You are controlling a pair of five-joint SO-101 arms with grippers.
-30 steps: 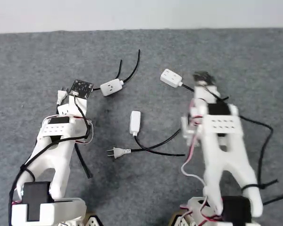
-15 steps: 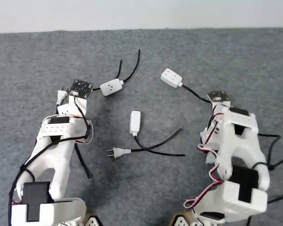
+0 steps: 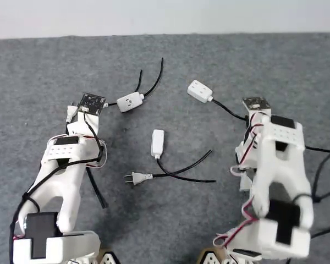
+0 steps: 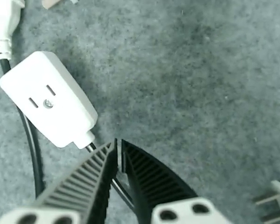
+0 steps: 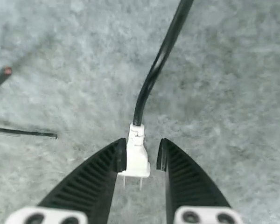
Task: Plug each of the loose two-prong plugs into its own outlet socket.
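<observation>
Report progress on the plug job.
Done: nothing; the socket by the left gripper is empty, and the high view shows none filled. In hand: the right gripper, open, brackets one plug; the left is shut on nothing, above that socket's cord. Left: every insertion.

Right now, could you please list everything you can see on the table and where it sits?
outlet sockets: 4, white; one far left of centre, one far right of centre, one mid-table, one by the left gripper.
two-prong plugs: at least 3, white; one loose mid-table, one at far left, one straddled by the right gripper.
cables: several, black; trailing from sockets and plugs.
table cover: 1, grey, carpet-like, under everything.
arms: 2, white; left arm and right arm, at the near edge.
left gripper: 1, black fingers, shut and empty, above the socket cable.
right gripper: 1, black fingers, open around that plug.
</observation>
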